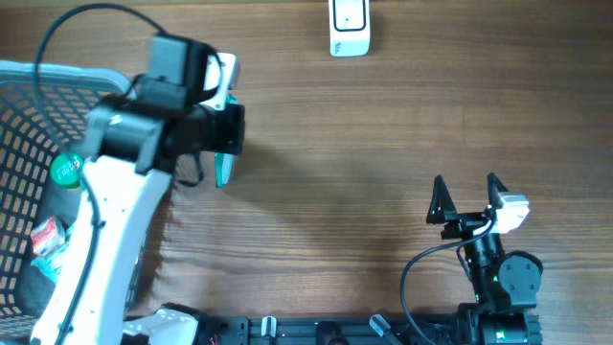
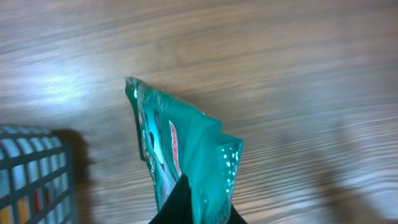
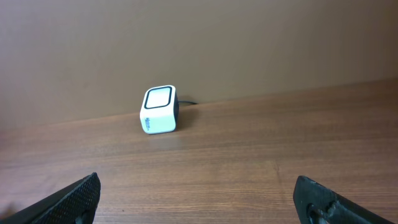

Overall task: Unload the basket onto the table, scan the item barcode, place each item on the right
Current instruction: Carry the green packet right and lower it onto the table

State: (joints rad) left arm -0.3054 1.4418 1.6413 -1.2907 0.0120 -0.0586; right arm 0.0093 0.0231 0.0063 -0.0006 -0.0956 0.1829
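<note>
Scanner [image 1: 349, 29]: one
Basket [image 1: 38, 105]: one
Teal packets [image 2: 186, 149]: two
Green-capped bottle [image 1: 67, 170]: one
Hands: two, left hand [image 1: 225, 151], right hand [image 1: 466, 187]

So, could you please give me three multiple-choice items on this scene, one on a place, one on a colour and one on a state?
1. Where on the table does the white scanner stand?
A. at the far edge, near the wall
B. at the near edge, by the arms' bases
C. in the middle

2. What colour is the packet that the left gripper holds?
A. yellow
B. teal
C. black

3. How does the right gripper stand?
A. shut on the packet
B. shut on nothing
C. open, holding nothing

Answers:
1 A: the right wrist view shows the scanner close before the wall.
2 B: the left wrist view shows teal foil in the grip.
3 C: its jaws stand wide apart over bare wood.
</note>
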